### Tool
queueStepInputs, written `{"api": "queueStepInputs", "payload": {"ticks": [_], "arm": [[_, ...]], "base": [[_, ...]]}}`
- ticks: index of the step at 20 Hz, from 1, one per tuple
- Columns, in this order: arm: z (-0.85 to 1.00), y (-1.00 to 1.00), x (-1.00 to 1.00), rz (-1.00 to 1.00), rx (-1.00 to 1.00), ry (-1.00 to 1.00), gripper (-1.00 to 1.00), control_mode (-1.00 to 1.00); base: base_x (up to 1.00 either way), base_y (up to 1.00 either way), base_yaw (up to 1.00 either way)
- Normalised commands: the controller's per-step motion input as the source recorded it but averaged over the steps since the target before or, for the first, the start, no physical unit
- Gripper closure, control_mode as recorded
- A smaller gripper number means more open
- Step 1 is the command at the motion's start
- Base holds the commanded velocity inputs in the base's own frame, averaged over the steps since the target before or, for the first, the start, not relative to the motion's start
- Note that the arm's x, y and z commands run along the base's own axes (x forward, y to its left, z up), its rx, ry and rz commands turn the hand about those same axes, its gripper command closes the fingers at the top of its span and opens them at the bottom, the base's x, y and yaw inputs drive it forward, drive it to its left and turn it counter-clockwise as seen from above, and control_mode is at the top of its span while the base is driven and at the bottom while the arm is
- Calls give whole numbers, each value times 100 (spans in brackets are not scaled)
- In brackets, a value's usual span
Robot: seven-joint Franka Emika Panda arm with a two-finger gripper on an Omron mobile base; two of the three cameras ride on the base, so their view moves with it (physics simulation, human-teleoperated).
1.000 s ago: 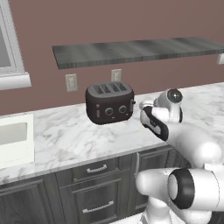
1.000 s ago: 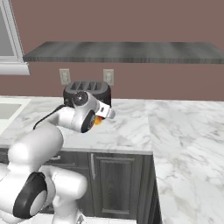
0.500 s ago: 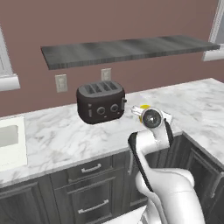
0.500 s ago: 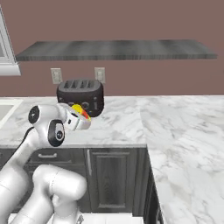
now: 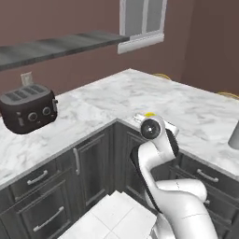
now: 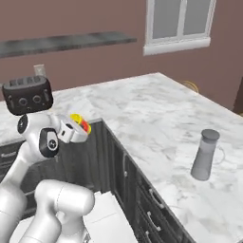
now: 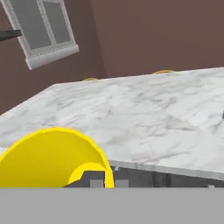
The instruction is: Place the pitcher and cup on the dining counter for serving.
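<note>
My gripper (image 6: 74,130) is shut on the cup (image 6: 81,124), a small yellow tumbler with an orange-red mark, and carries it in the air beside the corner of the dining counter (image 6: 156,111). Seen from the hand, the cup's yellow rim (image 7: 52,157) fills the lower left, with the gripper (image 7: 104,179) at the bottom edge and the white marble slab (image 7: 144,118) stretching ahead. The pitcher (image 6: 205,155), a tall grey cylinder, stands upright on the dining counter, far to the right of the cup. In the left base view the pitcher (image 5: 235,135) sits at the right edge.
A black toaster (image 5: 28,108) stands on the wall-side marble counter to the left. Dark cabinets and drawers (image 5: 88,163) run below the counters. Yellow-rimmed stools (image 7: 164,71) show beyond the far edge. A window (image 6: 178,21) is on the back wall.
The whole picture has shifted as the base turned right: the toaster slid left, and the dining counter and pitcher came into view. The cup stays in the shut gripper.
</note>
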Motion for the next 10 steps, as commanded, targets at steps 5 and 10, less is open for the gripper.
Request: {"api": "queueStepInputs", "payload": {"ticks": [5, 10], "arm": [[0, 0, 0, 0, 0, 0, 100, 100], [0, 0, 0, 0, 0, 0, 100, 100]], "base": [[-80, 0, -62], [-30, 21, -37]]}}
